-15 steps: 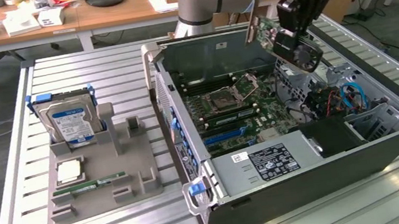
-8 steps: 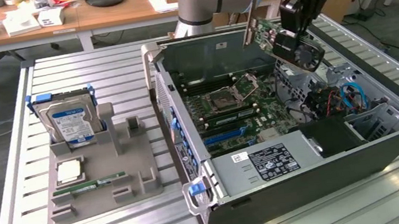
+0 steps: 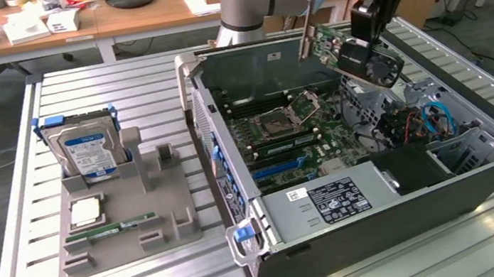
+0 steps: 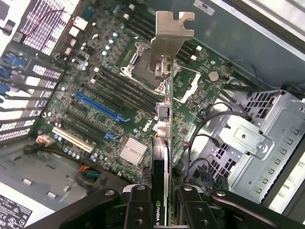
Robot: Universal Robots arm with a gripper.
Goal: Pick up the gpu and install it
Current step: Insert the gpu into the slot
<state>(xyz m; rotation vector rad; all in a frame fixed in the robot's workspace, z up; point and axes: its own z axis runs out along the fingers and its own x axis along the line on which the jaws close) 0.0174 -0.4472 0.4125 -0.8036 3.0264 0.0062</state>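
The gripper [image 3: 369,28] has its fingers clamped on the gpu [image 3: 363,59], which hangs tilted above the open computer case [image 3: 402,225], upper right in the exterior view. Pickup looks done and the card is not yet seated. Seating would call for squaring its edge over a motherboard [image 3: 289,129] slot.

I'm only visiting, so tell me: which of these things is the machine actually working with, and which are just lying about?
Part of the job:
- the gpu, gripped in the tool
- the open computer case below it
- the motherboard inside the case

Just lying about:
- the hard drive
- the memory stick
- the square chip
- the grey holder that carries these three
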